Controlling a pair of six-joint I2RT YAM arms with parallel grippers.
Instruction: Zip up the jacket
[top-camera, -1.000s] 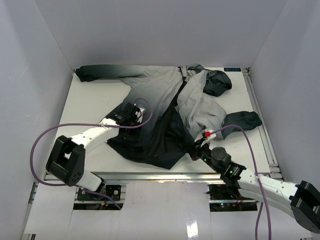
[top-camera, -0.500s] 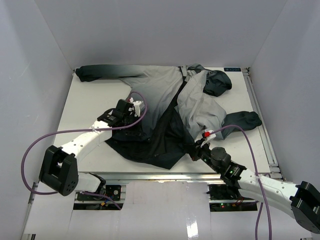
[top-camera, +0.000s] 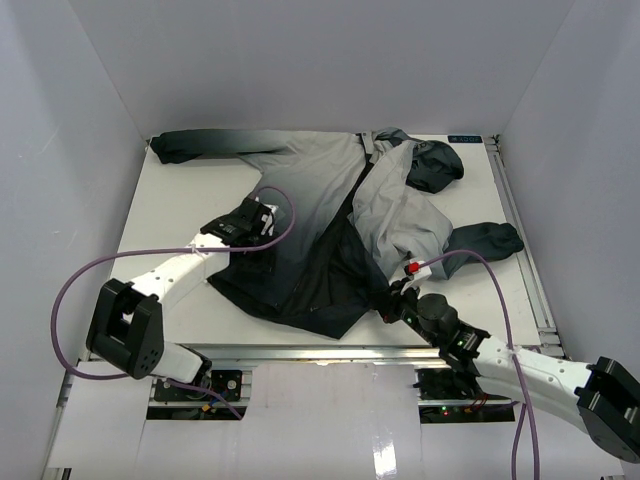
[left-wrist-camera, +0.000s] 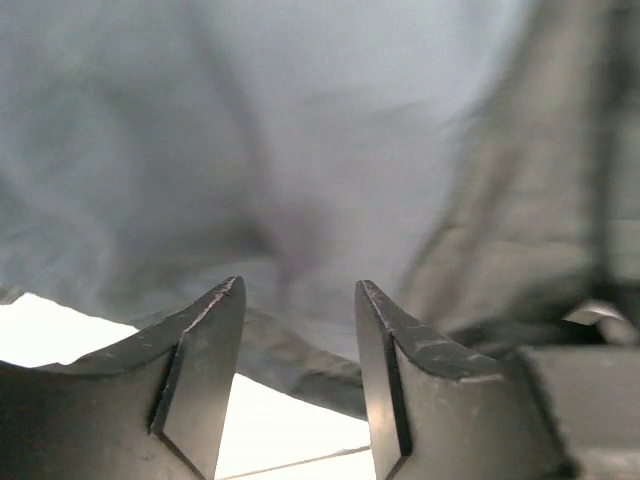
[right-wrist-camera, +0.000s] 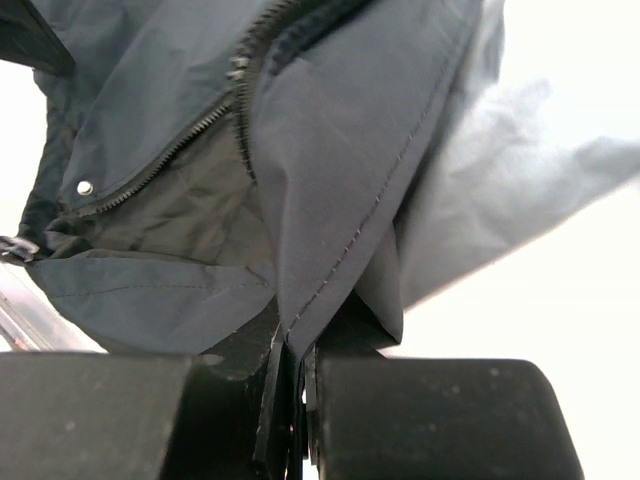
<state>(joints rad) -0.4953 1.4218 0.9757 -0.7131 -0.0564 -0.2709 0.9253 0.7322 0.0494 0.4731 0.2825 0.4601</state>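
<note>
jacket (top-camera: 330, 195): spread open on the table (top-camera: 175, 205), zipper (right-wrist-camera: 190, 140) undone.
step in hand: I'd keep the hem taut, then bring the free arm onto the opposite front edge.
right gripper (right-wrist-camera: 295, 395): clamped on the dark hem beside the zipper.
left gripper (left-wrist-camera: 298, 290): 2 fingers spread, hovering over grey cloth.
</note>
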